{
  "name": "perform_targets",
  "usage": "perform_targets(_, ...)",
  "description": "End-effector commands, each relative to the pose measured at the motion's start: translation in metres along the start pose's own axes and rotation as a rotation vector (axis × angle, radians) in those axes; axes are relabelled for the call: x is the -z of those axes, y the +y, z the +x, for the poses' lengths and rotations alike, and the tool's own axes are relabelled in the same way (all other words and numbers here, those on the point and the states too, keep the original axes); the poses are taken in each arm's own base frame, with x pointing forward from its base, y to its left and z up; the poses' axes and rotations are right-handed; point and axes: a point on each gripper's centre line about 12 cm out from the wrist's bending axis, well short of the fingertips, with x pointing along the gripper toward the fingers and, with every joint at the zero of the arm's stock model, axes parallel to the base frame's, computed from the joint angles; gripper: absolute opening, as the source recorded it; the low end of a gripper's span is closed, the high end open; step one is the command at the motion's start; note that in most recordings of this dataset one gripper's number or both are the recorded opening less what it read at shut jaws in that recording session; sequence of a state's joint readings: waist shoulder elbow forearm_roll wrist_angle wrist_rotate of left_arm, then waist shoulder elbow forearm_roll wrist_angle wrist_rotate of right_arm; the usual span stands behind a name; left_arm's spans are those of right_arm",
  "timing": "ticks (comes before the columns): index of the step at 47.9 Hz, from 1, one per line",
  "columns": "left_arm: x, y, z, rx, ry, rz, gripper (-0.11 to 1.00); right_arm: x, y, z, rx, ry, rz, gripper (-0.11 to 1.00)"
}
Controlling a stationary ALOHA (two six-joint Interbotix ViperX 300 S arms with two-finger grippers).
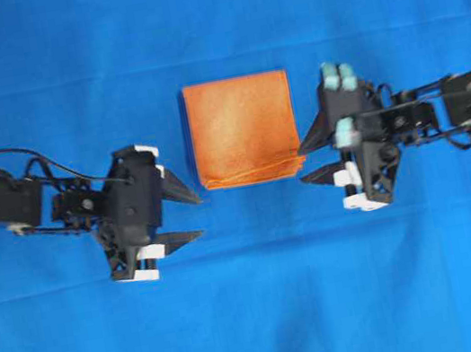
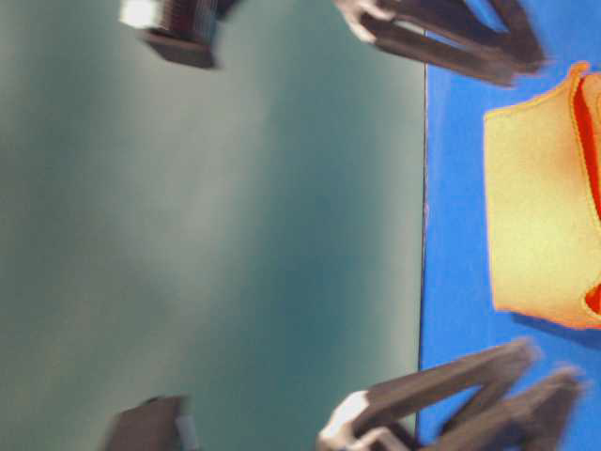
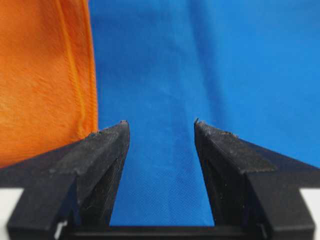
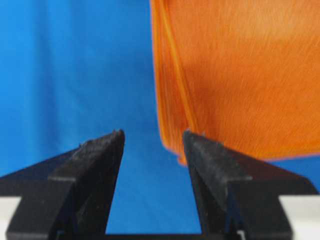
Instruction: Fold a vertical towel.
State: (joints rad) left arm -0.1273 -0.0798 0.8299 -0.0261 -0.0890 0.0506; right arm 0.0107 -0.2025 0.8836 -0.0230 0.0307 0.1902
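The towel (image 1: 243, 129), a small fuzzy orange microfibre cloth with stitched orange edges, lies folded into a near-square at the middle of the large blue cloth (image 1: 260, 317) covering the surface, its doubled edges stacked along the near side. The left gripper (image 1: 189, 211) and the right gripper (image 1: 315, 160) flank it, jaws parted and empty, just off its near corners.

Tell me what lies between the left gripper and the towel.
Nothing but bare blue cloth. In the overhead view the left gripper sits open beside the towel, apart from it.
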Motion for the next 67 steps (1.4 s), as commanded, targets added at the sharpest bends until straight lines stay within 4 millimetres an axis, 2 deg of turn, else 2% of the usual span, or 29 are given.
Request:
perform_targets(1,-0.029,0.0,-0.024,0.002,-0.08,0.003,0.52,-0.027,0.005,-0.026,-0.02,-0.107,0.0,0.56)
perform_targets(14,-0.066,0.001,-0.091,-0.001,-0.247,0.006,0.52,-0.061,0.011,-0.096,-0.044,-0.308,-0.042,0.56)
perform_targets(21,-0.082,0.001,-0.133,-0.004,-0.362,0.007,0.52,-0.068,0.011,-0.129,-0.041,-0.37,-0.064,0.56)
perform_targets(27,-0.082,0.001,-0.16,-0.007,-0.43,0.013,0.52,-0.068,0.01,-0.159,-0.038,-0.425,-0.078,0.56)
perform_targets(36,-0.074,0.002,-0.201,-0.013,-0.498,0.015,0.52,-0.066,0.007,-0.2,-0.02,-0.474,-0.097,0.56)
perform_targets(46,-0.06,0.002,-0.236,-0.012,-0.517,0.017,0.52,-0.048,0.001,-0.231,0.006,-0.5,-0.114,0.55)
perform_targets(57,-0.031,0.001,-0.258,-0.013,-0.537,0.018,0.52,-0.017,-0.006,-0.241,0.019,-0.535,-0.122,0.55)
perform_targets(67,0.01,0.002,-0.265,-0.032,-0.584,0.01,0.52,0.013,-0.013,-0.239,0.027,-0.552,-0.103,0.55)
